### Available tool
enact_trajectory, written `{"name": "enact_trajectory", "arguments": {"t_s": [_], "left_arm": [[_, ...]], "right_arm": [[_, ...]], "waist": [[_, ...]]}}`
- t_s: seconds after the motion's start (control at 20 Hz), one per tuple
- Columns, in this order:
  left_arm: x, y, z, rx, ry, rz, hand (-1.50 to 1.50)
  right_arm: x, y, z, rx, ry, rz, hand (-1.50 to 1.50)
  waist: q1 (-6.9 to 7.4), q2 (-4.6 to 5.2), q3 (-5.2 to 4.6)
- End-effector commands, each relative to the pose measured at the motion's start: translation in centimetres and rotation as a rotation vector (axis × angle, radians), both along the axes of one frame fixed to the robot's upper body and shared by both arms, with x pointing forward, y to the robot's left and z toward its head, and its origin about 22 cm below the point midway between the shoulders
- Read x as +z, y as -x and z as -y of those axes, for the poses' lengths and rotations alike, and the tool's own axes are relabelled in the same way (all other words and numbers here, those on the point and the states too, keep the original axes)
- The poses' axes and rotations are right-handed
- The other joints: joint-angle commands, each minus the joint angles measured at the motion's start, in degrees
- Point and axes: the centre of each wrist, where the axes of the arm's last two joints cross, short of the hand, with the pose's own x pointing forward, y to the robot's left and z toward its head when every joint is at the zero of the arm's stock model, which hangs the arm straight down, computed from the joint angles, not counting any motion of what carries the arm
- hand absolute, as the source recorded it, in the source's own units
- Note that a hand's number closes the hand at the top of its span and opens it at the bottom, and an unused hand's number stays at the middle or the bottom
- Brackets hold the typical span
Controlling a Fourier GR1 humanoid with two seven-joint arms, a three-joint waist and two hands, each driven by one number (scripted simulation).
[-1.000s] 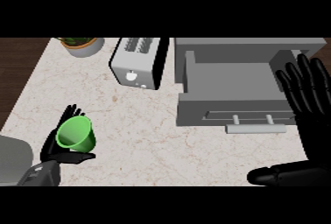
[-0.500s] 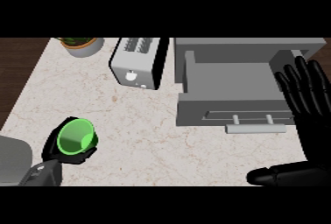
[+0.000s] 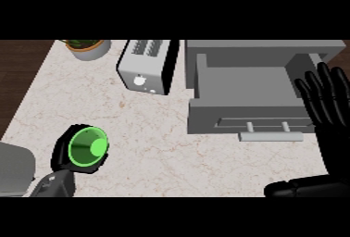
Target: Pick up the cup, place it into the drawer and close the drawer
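1. Head view: the left hand [image 3: 63,152] was at lower left over the marble counter [image 3: 150,134], its black fingers curled round the green cup [image 3: 89,149].
2. The cup was tilted so that its open mouth faced the camera; the inner base was visible. Whether it was clear of the counter could not be judged from this steep angle.
3. The right hand [image 3: 329,99] showed at the right edge, fingers straight and pointing up, holding nothing.
4. The grey drawer [image 3: 246,90] stood pulled open, just left of the right hand and well apart from the cup-holding hand, up and to its right. Its front panel carried a bar handle [image 3: 271,135].
5. A toaster [image 3: 145,65] stood up and to the right of the left hand, beside the drawer.
6. A potted plant [image 3: 87,47] sat well above the left hand at the counter's far edge.
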Motion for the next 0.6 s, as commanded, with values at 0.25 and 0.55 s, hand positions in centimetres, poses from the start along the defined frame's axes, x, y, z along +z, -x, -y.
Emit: {"name": "enact_trajectory", "arguments": {"t_s": [0.25,0.55], "left_arm": [[1.0,-0.5,3.7,0.052,0.098,0.213,1.5],[7.1,-4.3,7.3,-0.077,0.031,0.255,1.5]], "right_arm": [[-0.3,-0.6,-1.4,-0.03,0.006,0.015,-1.5],[-0.5,-0.7,0.1,-0.023,-0.011,-0.011,-1.5]], "waist": [[0.97,-0.27,0.1],[0.95,-0.36,0.15]]}}
